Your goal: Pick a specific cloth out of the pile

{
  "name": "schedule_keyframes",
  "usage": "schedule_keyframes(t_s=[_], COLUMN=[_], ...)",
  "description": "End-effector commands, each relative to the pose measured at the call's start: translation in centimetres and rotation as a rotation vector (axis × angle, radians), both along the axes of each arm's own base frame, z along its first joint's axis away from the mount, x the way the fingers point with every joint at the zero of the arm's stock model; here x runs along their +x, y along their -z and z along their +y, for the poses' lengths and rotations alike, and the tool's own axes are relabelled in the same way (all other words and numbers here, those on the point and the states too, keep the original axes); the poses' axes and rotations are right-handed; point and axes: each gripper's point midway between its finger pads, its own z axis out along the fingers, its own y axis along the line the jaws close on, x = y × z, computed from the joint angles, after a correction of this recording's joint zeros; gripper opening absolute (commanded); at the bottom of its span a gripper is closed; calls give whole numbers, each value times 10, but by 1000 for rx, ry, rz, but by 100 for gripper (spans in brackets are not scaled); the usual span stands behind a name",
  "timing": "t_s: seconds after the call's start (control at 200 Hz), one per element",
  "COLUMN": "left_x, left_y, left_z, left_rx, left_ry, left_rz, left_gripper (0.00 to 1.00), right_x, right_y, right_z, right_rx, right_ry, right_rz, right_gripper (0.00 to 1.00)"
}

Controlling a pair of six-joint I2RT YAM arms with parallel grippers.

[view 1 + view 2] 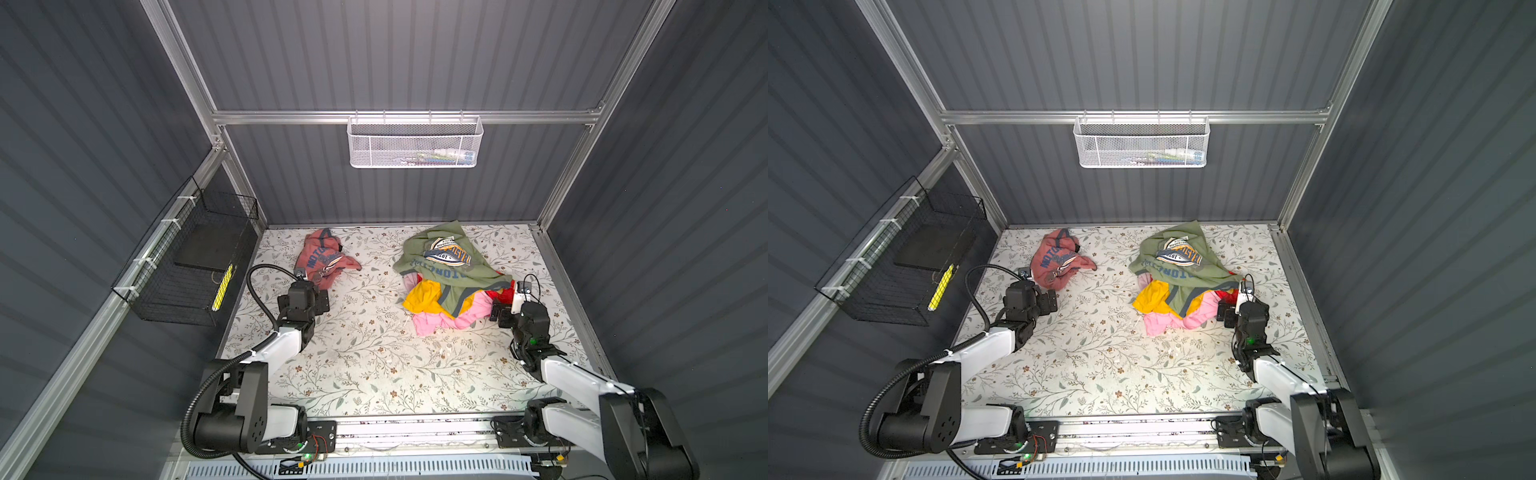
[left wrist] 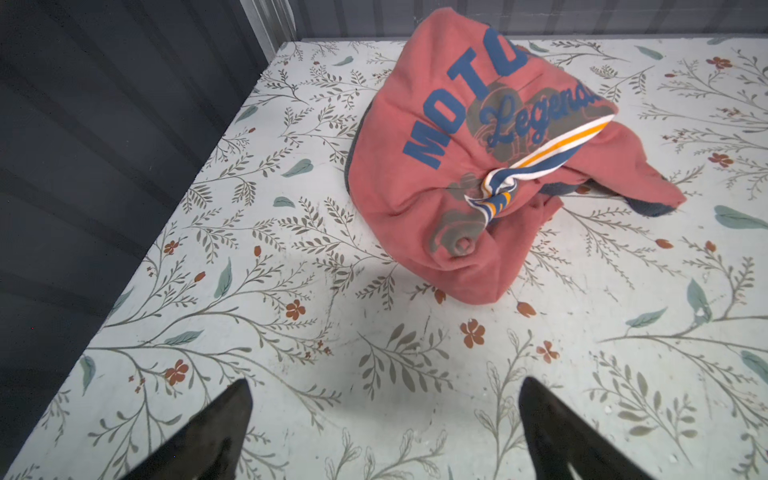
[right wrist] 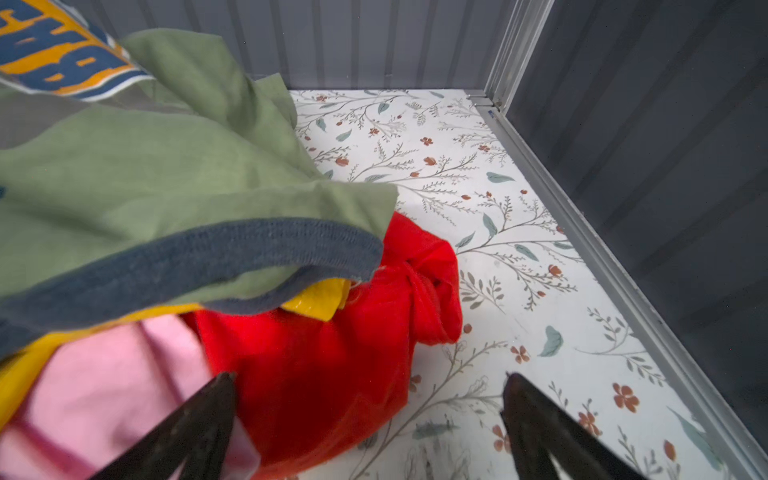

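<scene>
The cloth (image 1: 326, 259) (image 1: 1059, 262), a crumpled salmon-pink T-shirt with blue "MOTO" lettering (image 2: 457, 166), lies alone at the back left of the floral table. My left gripper (image 1: 318, 297) (image 2: 386, 386) stands open just in front of it, with only bare table between its fingers. The pile (image 1: 449, 282) (image 1: 1183, 286) sits at the back right, an olive green shirt (image 3: 166, 166) over yellow, light pink and red garments. My right gripper (image 1: 503, 311) (image 3: 370, 380) is open at the pile's near right edge. The red garment (image 3: 324, 353) bulges between its fingers.
A white mesh basket (image 1: 415, 143) hangs on the back wall. A black wire basket (image 1: 195, 257) is fixed to the left wall. A metal frame rail (image 3: 623, 266) borders the table (image 1: 374, 353) close to the right of my right gripper.
</scene>
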Motion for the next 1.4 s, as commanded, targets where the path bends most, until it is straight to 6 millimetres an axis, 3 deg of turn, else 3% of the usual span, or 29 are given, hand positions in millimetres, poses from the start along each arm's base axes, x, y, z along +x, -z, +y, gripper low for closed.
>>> schedule_keyframes(t_s=[0.0, 0.25, 0.745, 1.03, 1.221, 1.396], left_x=[4, 3, 0, 4, 11, 19], left_y=[-4, 4, 2, -1, 3, 2], left_z=[5, 7, 11, 10, 9, 6], left_rx=[15, 10, 46, 70, 70, 56], left_ry=[-37, -51, -51, -34, -35, -27], left_rz=[-59, -81, -127, -153, -170, -210], left_gripper=[100, 100, 100, 100, 100, 100], right_x=[21, 32, 16, 29, 42, 48], right_y=[-38, -34, -37, -40, -15, -13], right_z=[-1, 4, -34, -33, -23, -12], right_rx=[36, 21, 148, 109, 109, 106], right_ry=[-2, -56, 63, 25, -36, -103], right_rz=[-173, -128, -190, -207, -171, -147], right_gripper=[99, 99, 99, 99, 99, 99])
